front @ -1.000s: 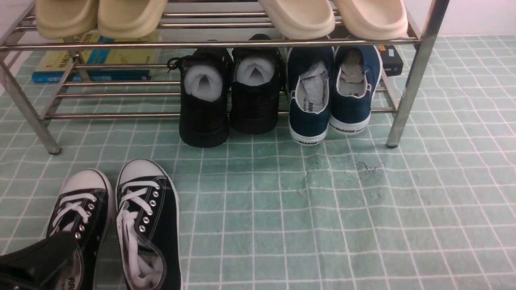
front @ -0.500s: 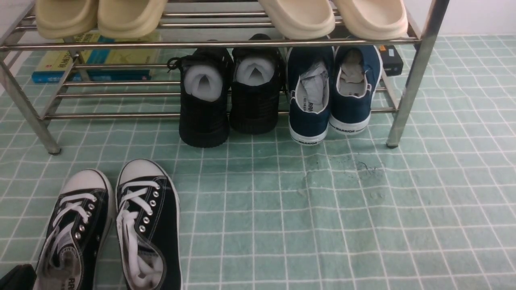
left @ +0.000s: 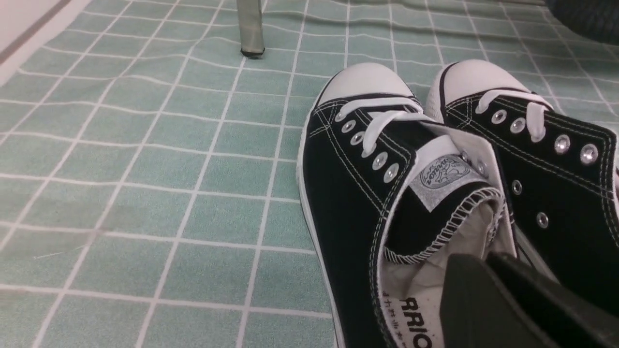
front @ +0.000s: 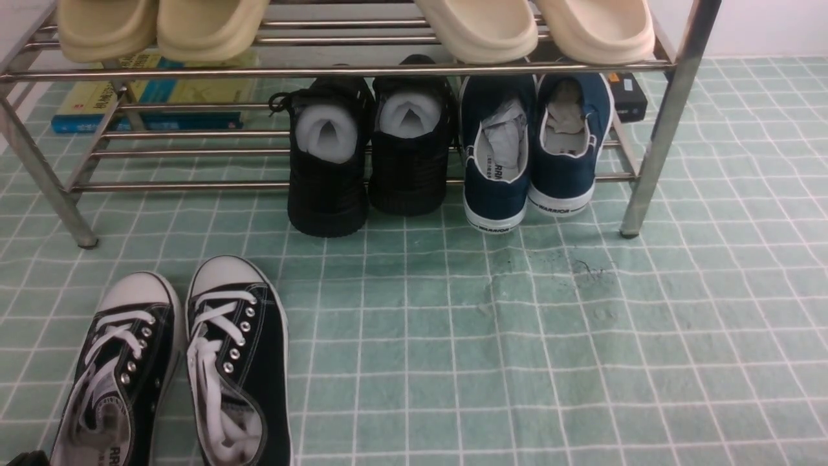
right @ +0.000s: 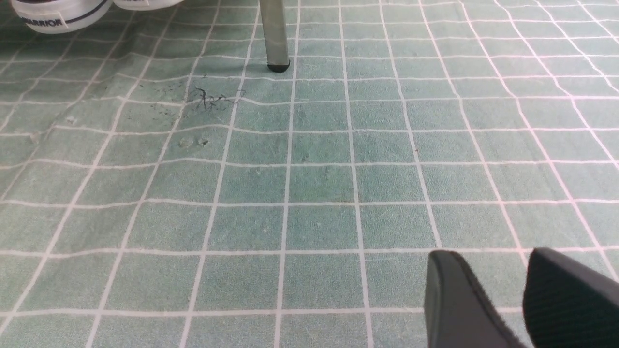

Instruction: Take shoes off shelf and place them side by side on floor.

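Pale green floor [front: 517, 362], white-gridded, wrinkled and stained mid-frame, filled the front view.

Shelf [front: 669, 123]: chrome rack across the top of the frame. Upper tier, beige slippers [front: 482, 29]. Lower tier, left to right: empty rails, all-black shoes [front: 326, 194] stuffed with white paper, navy slip-ons [front: 498, 194]. Books [front: 149, 103] lay behind the rack, upper left.

Shoes [front: 236, 362]: black canvas pair, white laces and toe caps, lower left of the frame, both on the floor, toes toward the rack, side by side and touching or nearly so. Placement looked complete.

Left gripper [left: 503, 309]: seen in its wrist view, fingers together or nearly so, holding nothing, just above the heel opening of the left-hand shoe; whether it touched the collar could not be told.

Right gripper [right: 524, 299]: fingers slightly apart, empty, over bare floor, well apart from the pair.

Risk: a careless retreat by the left gripper might snag the collar or a lace and drag that shoe out of line.
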You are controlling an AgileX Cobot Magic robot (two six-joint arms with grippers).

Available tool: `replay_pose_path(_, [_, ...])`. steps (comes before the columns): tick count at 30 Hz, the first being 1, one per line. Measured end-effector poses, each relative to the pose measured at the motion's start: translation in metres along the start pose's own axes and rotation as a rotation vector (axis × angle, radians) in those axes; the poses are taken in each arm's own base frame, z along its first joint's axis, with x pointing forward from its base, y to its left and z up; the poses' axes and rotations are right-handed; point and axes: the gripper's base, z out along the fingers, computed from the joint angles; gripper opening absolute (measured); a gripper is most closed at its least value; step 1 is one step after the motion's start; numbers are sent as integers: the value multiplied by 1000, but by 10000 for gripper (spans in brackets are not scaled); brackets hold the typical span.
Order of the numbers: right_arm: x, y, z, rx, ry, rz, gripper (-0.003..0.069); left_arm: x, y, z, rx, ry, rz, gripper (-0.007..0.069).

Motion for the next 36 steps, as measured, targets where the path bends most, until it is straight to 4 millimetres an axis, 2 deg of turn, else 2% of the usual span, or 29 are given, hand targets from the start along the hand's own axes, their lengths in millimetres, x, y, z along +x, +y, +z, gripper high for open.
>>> replay_pose_path(36, [0, 0, 0, 0, 0, 0, 239, 0, 0, 0, -1, 4, 0, 72])
